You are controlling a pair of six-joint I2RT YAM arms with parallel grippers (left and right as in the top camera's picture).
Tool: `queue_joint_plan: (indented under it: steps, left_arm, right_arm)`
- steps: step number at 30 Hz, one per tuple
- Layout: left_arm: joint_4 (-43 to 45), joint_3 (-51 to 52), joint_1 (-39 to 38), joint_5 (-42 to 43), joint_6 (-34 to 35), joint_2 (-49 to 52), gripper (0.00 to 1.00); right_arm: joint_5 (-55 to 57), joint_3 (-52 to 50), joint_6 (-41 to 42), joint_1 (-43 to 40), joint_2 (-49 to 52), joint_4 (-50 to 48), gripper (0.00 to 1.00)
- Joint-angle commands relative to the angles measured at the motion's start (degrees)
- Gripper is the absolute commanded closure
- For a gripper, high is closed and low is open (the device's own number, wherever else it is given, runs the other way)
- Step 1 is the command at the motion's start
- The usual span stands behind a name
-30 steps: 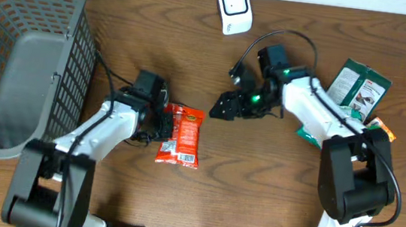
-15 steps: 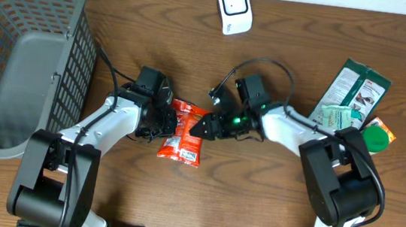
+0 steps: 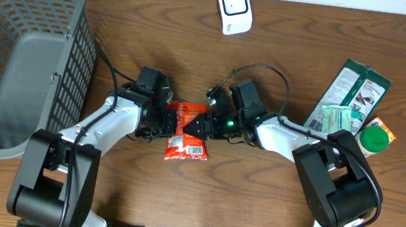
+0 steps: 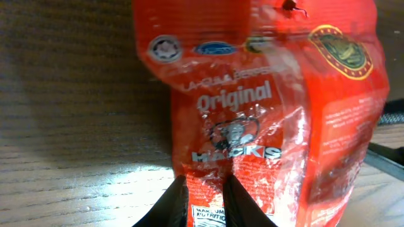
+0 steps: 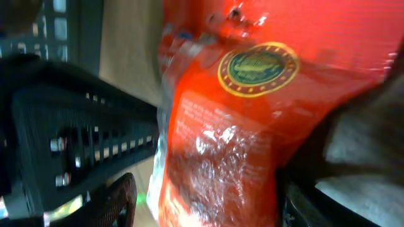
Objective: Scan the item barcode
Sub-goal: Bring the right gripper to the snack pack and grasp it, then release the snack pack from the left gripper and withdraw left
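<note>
The item is a red snack bag at the table's middle, with a white label patch at its near end. In the left wrist view the bag fills the middle and right of the frame, and my left gripper is shut on its bottom edge. From the right, my right gripper reaches over the bag's other side. Seen from the right wrist, the bag lies between the spread fingers of that gripper; the left finger stands clear of the foil. A white scanner sits at the far edge.
A grey mesh basket fills the far left. Green packets and a green-lidded item lie at the right. The left arm's black gripper body is close beside the right fingers.
My right gripper has moved left from mid-table to the bag and now straddles its right side. The bag has shifted slightly and turned under the left grip.
</note>
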State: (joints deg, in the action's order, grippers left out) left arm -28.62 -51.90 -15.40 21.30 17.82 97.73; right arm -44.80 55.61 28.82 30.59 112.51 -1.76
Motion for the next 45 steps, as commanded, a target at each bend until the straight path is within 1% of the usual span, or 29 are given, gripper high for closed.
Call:
queue_joint_plan:
  steps: [1, 4, 5, 9, 12, 14, 15, 17, 18, 20, 23, 25, 28, 31, 33, 36, 39, 40, 41, 43, 45]
  left_arm:
    - [-1.05, 2.21, 0.09, -5.90, 0.11, 4.20, 0.80]
    - [-1.01, 2.21, 0.09, -5.90, 0.11, 4.20, 0.80]
    - [-1.01, 2.21, 0.09, -5.92, 0.11, 4.20, 0.80]
    - [-0.76, 2.21, 0.09, -5.92, 0.11, 4.20, 0.80]
    - [-0.37, 2.19, 0.09, -5.90, 0.09, 4.20, 0.80]
    - [-0.39, 2.19, 0.09, -5.90, 0.07, 4.20, 0.80]
    - [-0.39, 2.19, 0.11, -5.90, 0.07, 4.17, 0.80]
    - [-0.39, 2.03, 0.22, -5.90, 0.04, 3.69, 0.78]
    - [-0.59, 1.77, 0.35, -5.88, 0.04, 3.13, 0.76]
    - [-1.07, 0.98, 0.81, -5.90, 0.04, 0.24, 0.71]
    - [-1.27, 0.90, 1.66, -5.86, 0.07, -5.27, 0.65]
    - [-2.10, 0.87, 2.23, -5.88, 0.07, -9.27, 0.62]
    - [-3.89, 0.87, 3.48, -5.90, 0.09, -15.96, 0.56]
    - [-5.97, 0.87, 4.81, -5.92, 0.07, -22.01, 0.48]
    - [-7.21, 0.87, 5.60, -6.27, 0.04, -24.61, 0.45]
    - [-8.50, 0.90, 6.64, -9.75, 0.07, -26.86, 0.41]
    - [-8.68, 0.90, 6.97, -13.97, 0.07, -26.91, 0.28]
    - [-8.66, 0.92, 6.97, -14.91, 0.04, -26.67, 0.20]
    - [-8.66, 0.94, 6.97, -14.99, 0.04, -26.49, 0.18]
    - [-8.70, 0.94, 6.97, -14.93, 0.07, -25.83, 0.16]
    - [-8.66, 0.96, 6.97, -14.95, 0.07, -25.51, 0.16]
  right_arm:
    - [1.92, -0.66, 3.02, 0.76, 0.11, -1.14, 0.36]
    - [2.64, -0.98, 3.02, 2.01, 0.11, -1.25, 0.37]
    - [2.89, -1.09, 3.02, 2.38, 0.11, -1.27, 0.39]
    - [2.99, -1.11, 2.40, 4.02, 0.11, -1.95, 0.52]
    - [4.00, -1.11, 2.40, 4.87, 0.11, -2.32, 0.55]
    - [4.92, -1.11, 2.36, 5.42, 0.11, -2.29, 0.64]
    - [5.16, -1.11, 2.01, 5.44, 0.11, -2.32, 0.73]
    - [5.35, -1.11, 0.04, 5.46, 0.11, -2.34, 0.84]
    - [5.33, -1.11, -0.52, 5.46, 0.11, -2.34, 0.87]
    - [5.31, -1.09, -2.23, 5.44, -0.55, -2.32, 0.85]
    - [5.79, -1.09, -4.79, 5.44, -3.28, -2.01, 0.85]
    - [8.26, -1.09, -6.23, 5.27, -6.01, -0.33, 0.91]
    - [18.18, -1.09, -8.20, 5.07, -11.58, 5.86, 0.99]
    - [30.05, -1.09, -11.65, 5.07, -17.92, 13.42, 0.99]
    - [38.42, -1.09, -13.38, 5.07, -21.22, 17.29, 0.99]
    - [53.70, -1.09, -14.34, 5.09, -24.87, 22.93, 0.99]
    - [68.94, -1.09, -14.36, 5.14, -26.03, 27.93, 0.99]
    - [74.07, -1.09, -14.78, 5.14, -25.94, 29.44, 0.99]
    - [77.33, -1.09, -15.19, 5.14, -25.66, 30.34, 0.99]
    - [84.74, -1.09, -15.85, 5.14, -24.24, 31.89, 0.99]
    - [86.86, -1.09, -15.87, 5.14, -22.82, 32.00, 0.99]
